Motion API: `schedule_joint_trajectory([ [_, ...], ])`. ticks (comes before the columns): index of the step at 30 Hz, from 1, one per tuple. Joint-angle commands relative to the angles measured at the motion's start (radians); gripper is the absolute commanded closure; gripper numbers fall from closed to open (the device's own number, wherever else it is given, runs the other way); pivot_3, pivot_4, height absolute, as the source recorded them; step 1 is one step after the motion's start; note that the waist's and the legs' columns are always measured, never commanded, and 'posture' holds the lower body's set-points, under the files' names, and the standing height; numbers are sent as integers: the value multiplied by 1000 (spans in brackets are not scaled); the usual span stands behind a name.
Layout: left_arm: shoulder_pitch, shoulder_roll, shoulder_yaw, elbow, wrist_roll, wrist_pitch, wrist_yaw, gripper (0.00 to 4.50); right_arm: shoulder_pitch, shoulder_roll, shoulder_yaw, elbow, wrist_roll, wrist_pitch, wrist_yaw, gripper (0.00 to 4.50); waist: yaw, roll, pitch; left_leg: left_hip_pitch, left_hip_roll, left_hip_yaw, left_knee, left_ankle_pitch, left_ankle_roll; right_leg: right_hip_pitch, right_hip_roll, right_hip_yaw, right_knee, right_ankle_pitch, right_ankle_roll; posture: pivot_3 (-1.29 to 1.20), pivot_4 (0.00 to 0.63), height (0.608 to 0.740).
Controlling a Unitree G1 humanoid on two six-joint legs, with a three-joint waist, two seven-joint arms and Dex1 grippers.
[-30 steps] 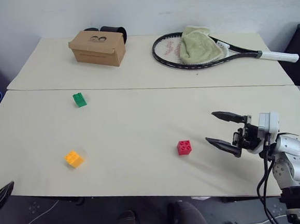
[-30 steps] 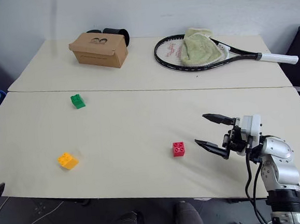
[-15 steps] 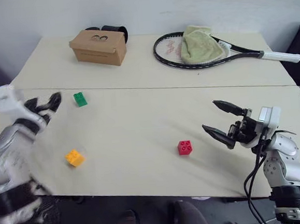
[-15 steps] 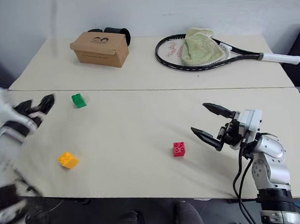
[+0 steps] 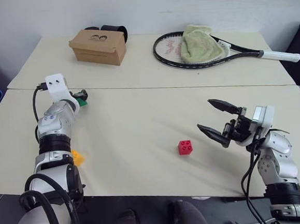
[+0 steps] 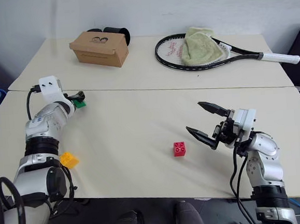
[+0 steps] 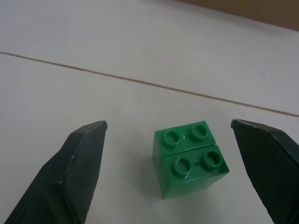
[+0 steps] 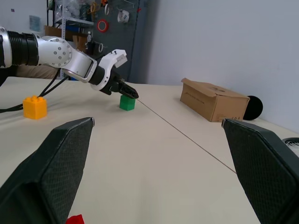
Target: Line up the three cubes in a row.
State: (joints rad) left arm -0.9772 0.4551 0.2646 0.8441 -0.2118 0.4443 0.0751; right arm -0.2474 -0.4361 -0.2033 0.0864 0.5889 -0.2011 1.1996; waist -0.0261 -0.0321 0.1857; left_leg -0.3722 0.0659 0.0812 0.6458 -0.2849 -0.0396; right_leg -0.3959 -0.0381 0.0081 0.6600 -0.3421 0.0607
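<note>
Reaching: left claw [image 7: 168,154] hovers at the green cube [image 7: 190,157], fingers wide apart on either side, not touching
Right claw [image 5: 217,121]: spread open, empty, just beside the red cube [image 5: 184,147]
Cubes: green near the table [image 5: 140,118] seam on the left; orange-yellow cube [image 6: 68,159] at the near left edge; red toward the near right; all well apart
Handling: likely light, rigid, smooth plastic that may skid if nudged
Hold: probably the flat side walls, below the studs
</note>
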Motion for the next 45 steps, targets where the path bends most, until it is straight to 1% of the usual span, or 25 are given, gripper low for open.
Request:
schedule_joint_trajectory([
  [1,-49,-5,-6,49,29,-56,5,0,11,3,-15,-23,7,-27,-6,11,0,0,0,0,0,0,0,0,0,0,0,0,0,0,0,0,150,740],
  [7,-80,-20,-14,129,52,-102,8,0,33,6,-7,-32,9,-32,-9,11,-2,0,0,0,0,1,0,0,0,0,0,0,0,0,0,0,150,740],
  [10,-90,-21,-13,159,60,-115,17,605,44,7,-8,-31,10,-33,-8,0,-1,0,0,0,0,1,0,0,0,0,0,0,0,0,0,0,150,740],
  [11,-91,-22,-12,163,61,-114,17,874,47,7,-8,-32,10,-35,-7,0,-1,0,0,0,0,1,0,0,0,0,0,0,0,0,0,0,150,740],
  [14,-92,-22,-12,165,63,-112,10,1758,50,7,-8,-27,9,-39,-3,0,0,0,0,0,0,1,0,0,0,0,0,0,0,0,1,0,150,740],
  [16,-92,-22,-12,163,64,-110,5,2454,46,9,-8,-19,8,-43,-1,0,-1,0,0,0,0,2,0,0,0,0,0,0,0,0,1,0,150,740],
  [18,-86,-14,-14,135,56,-109,-39,2976,46,10,-8,-15,7,-48,2,0,-1,0,0,0,0,2,0,0,0,0,0,0,0,0,1,0,150,740],
  [21,-68,5,-20,66,47,-95,-117,2981,52,10,-8,-14,6,-55,6,0,-1,0,0,0,0,7,0,0,0,0,1,0,0,0,1,0,150,740],
  [23,-40,33,-28,-27,26,-68,-230,2981,56,2,-15,-12,8,-57,12,0,-2,0,0,0,0,9,1,0,-1,0,1,0,0,0,1,0,150,740],
  [26,-3,63,-36,-131,5,-31,-335,2981,59,-7,-23,-12,9,-55,17,0,-3,0,0,0,1,11,1,-1,-2,0,2,1,0,0,1,0,150,740],
  [27,31,102,-55,-225,-32,5,-463,2981,62,-22,-34,-10,11,-55,25,0,-3,0,0,1,1,11,1,-1,-2,0,3,1,0,0,1,0,150,740],
  [29,152,269,-145,-526,-164,72,-908,2981,94,-82,-78,-14,26,-45,60,0,-8,1,1,1,1,12,1,-2,-3,-1,4,4,1,0,0,0,150,740],
  [30,192,324,-172,-619,-208,90,-1044,2981,108,-102,-91,-16,33,-41,72,0,-11,1,1,1,2,12,1,-2,-4,-2,6,6,4,0,0,0,150,740],
  [31,225,369,-202,-687,-233,85,-1150,2981,125,-121,-98,-19,36,-40,87,0,-8,1,1,0,4,12,1,-3,-6,-2,9,7,3,0,0,0,150,740],
  [32,245,399,-228,-730,-244,81,-1216,2981,142,-136,-100,-23,38,-39,100,0,-5,1,2,0,7,12,1,-4,-6,-2,9,7,2,-1,0,0,150,740],
  [34,279,432,-297,-805,-232,40,-1329,2981,176,-163,-101,-27,32,-42,131,0,4,1,1,1,8,13,3,-5,-7,0,10,9,-2,-1,-1,0,150,740],
  [35,287,436,-321,-826,-222,24,-1359,2981,185,-171,-100,-29,27,-44,141,0,8,3,1,3,8,13,4,-5,-6,2,10,12,-2,-2,-2,0,150,740],
  [37,299,393,-410,-862,-172,-30,-1392,2981,216,-177,-105,-42,24,-45,146,0,12,4,0,6,2,14,3,-5,-4,5,11,16,-1,-1,-2,0,150,740],
  [38,301,376,-436,-867,-154,-45,-1395,2981,225,-178,-108,-46,25,-45,145,0,11,4,0,7,1,14,3,-6,0,5,12,19,-1,-1,-1,0,150,740],
  [42,285,224,-565,-745,-12,-207,-1347,2981,267,-166,-102,-103,26,-39,121,0,4,4,0,5,1,13,5,-7,3,2,13,26,0,0,1,0,150,740],
  [45,269,152,-606,-675,41,-245,-1334,2981,290,-166,-91,-173,32,-7,87,0,-6,3,1,4,2,12,5,-7,3,0,13,28,0,1,2,0,150,740],
])
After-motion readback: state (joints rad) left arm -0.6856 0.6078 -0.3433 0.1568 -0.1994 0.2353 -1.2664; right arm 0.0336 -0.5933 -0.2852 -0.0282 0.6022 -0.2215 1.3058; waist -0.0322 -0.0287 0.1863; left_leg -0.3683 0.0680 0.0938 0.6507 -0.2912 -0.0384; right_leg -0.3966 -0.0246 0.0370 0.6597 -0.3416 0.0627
